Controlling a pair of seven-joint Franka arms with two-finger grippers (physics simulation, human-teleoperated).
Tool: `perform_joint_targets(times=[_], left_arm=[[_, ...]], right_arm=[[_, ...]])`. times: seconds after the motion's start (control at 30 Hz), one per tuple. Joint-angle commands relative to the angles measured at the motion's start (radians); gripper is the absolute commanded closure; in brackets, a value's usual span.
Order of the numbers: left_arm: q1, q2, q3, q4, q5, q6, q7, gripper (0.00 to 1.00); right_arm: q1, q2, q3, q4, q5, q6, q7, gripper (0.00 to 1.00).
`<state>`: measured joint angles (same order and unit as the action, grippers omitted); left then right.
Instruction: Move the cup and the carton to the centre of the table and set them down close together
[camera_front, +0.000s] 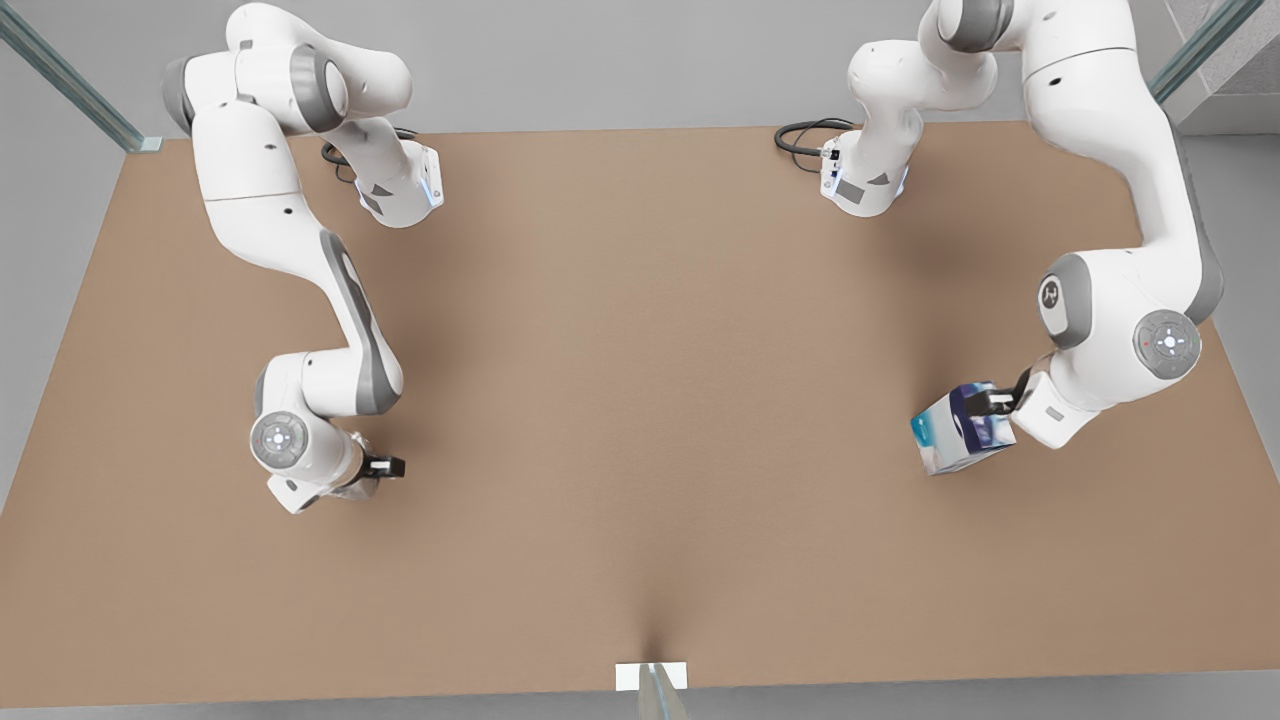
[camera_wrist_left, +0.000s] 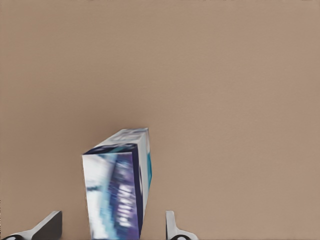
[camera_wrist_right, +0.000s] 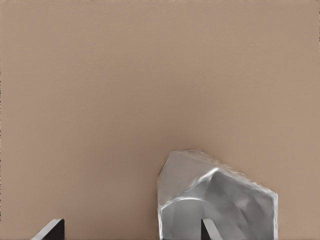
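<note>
The surface (camera_front: 640, 400) is a broad, plain matte brown rectangle, bare across its whole middle. Around it lies pale grey floor and wall, with a glassy rail running off at each far corner and a small white tab (camera_front: 651, 676) at the middle of the near edge. Dark cables (camera_front: 805, 135) coil at the far edge beside the arm bases.

The left gripper (camera_front: 992, 402) sits at the front view's right, near that side edge. Its jaws are spread, one on either side of the carton (camera_front: 962, 428), a white box with a dark blue band and teal patches that stands tilted; in the left wrist view the carton (camera_wrist_left: 119, 185) stands between the two fingers (camera_wrist_left: 172, 227), with brown showing in the gaps.

The right gripper (camera_front: 385, 465) is at the front view's left, low over the surface. In the right wrist view its jaws are spread, and one fingertip (camera_wrist_right: 210, 231) lies in front of the open mouth of the shiny faceted cup (camera_wrist_right: 215, 200); whether it touches I cannot tell.
</note>
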<state>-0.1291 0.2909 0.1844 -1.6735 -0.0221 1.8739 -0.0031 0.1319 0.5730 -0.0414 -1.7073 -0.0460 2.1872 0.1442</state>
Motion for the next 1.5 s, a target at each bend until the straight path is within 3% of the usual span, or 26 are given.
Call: perform_joint_targets(times=[0.0,0.37,0.4,0.47,0.5,0.53,1.2,1.47], left_arm=[[-0.001,0.001,0.001,-0.002,-0.001,0.004,-0.002,0.00],[-0.001,-0.006,0.026,-0.074,-0.064,0.111,-0.018,0.00],[-0.001,-0.006,0.024,-0.077,-0.064,0.116,-0.018,0.00],[-0.001,-0.007,0.024,-0.087,-0.062,0.133,-0.018,0.00],[-0.001,-0.007,0.026,-0.089,-0.062,0.140,-0.018,0.01],[-0.001,-0.007,0.026,-0.100,-0.062,0.154,-0.018,0.00],[-0.001,-0.013,0.030,-0.195,-0.061,0.301,-0.114,0.00],[-0.001,-0.015,0.030,-0.238,-0.047,0.306,-0.114,0.00]], right_arm=[[0.000,0.004,0.000,0.002,0.000,0.000,0.000,0.00],[-0.002,0.070,0.000,0.003,-0.002,0.063,-0.002,0.00],[-0.002,0.074,0.000,0.003,-0.002,0.065,0.000,0.06],[-0.002,0.077,0.000,0.005,-0.005,0.068,-0.005,0.44],[-0.002,0.077,0.000,0.005,-0.005,0.066,-0.055,0.69],[-0.002,0.077,0.000,0.006,-0.005,0.065,-0.061,0.78],[0.018,0.065,0.009,0.077,0.006,-0.018,-0.087,0.79],[0.259,0.088,0.035,0.230,0.009,-0.152,0.343,0.79]])
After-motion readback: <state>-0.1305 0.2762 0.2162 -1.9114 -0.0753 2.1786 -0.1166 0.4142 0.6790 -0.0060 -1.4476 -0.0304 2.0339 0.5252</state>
